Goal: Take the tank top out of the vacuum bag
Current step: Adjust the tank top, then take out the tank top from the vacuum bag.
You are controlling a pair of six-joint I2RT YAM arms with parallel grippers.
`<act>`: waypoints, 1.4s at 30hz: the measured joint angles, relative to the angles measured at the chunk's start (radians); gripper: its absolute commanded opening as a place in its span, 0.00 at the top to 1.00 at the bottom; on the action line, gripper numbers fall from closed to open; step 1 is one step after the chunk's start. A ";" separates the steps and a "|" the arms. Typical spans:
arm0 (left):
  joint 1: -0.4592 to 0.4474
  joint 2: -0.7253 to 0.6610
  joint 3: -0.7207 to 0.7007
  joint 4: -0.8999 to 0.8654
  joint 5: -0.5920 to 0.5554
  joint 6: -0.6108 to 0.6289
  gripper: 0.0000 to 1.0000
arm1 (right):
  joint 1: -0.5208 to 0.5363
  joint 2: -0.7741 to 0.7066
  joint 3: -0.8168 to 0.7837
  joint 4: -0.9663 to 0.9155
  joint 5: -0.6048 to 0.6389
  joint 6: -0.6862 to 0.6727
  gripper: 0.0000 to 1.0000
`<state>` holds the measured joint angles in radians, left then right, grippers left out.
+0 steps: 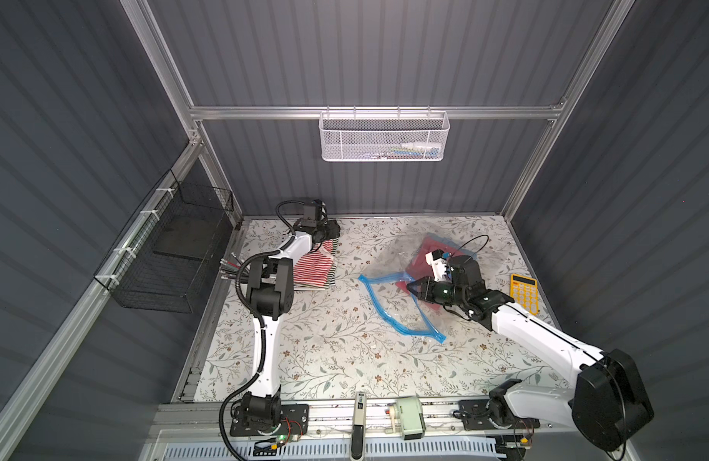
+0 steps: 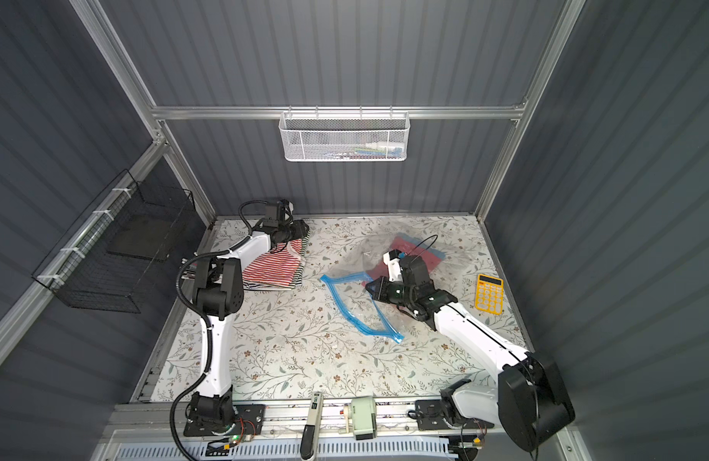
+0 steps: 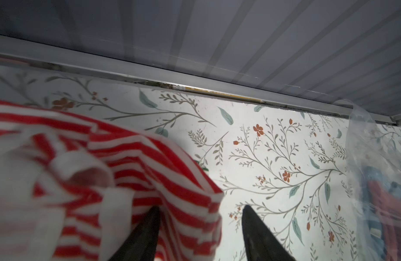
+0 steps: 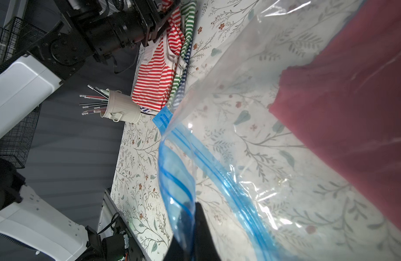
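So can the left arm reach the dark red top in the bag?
Probably yes. The right hand holds the vacuum bag open by its blue strip, facing that side; the left hand is open, and bare table lies before the dark red top.

Left arm (image 1: 265, 347), elbow raised, reaching far back, left gripper (image 3: 200, 209) with jaws apart; right arm (image 1: 544, 331) bent, elbow out to the right, right gripper (image 1: 413, 286) pinched closed on the vacuum bag (image 4: 240, 158).
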<state>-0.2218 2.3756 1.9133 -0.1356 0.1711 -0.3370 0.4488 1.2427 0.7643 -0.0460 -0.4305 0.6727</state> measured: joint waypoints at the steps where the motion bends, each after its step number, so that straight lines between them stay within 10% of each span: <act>1: -0.001 0.015 0.004 0.003 0.010 0.002 0.37 | 0.000 0.000 0.000 -0.004 0.001 0.000 1.00; 14: -0.013 -0.071 -0.050 -0.047 -0.012 0.098 0.24 | 0.008 0.000 0.000 -0.015 0.011 0.000 1.00; 24: -0.041 -0.622 -0.398 -0.017 -0.009 -0.009 0.01 | 0.009 -0.042 0.000 -0.032 0.035 -0.007 1.00; 34: -0.315 -1.034 -1.001 0.028 -0.069 -0.196 0.00 | 0.010 -0.012 0.002 -0.037 0.033 -0.045 1.00; 42: -0.615 -1.135 -1.075 0.125 -0.179 -0.367 0.07 | 0.010 -0.012 0.003 -0.040 0.035 -0.049 1.00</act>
<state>-0.8371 1.2407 0.8383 -0.0105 -0.0082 -0.7040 0.4591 1.2304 0.7670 -0.0864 -0.3954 0.6239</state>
